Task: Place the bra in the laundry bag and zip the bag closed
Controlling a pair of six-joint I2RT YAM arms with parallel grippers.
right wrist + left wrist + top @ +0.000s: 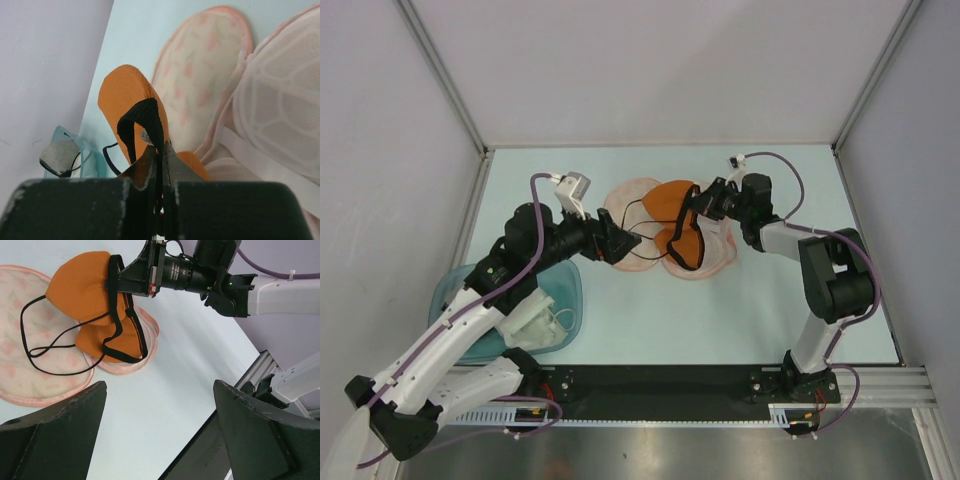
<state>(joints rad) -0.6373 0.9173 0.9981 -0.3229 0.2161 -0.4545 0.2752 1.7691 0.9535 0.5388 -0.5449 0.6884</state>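
Right jaws pinch bra [125,95] over open laundry bag [200,65] (tub [563,285] holds white garment [535,315]).

bra [80,287] pinched by right claw [116,279], over open laundry bag [25,375], left claw [159,400] wide

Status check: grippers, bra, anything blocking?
Right gripper shut on bra, black band pinched. Bra draped over open, unzipped laundry bag. Left gripper open, empty, beside bag. Nothing blocking; teal tub off left.
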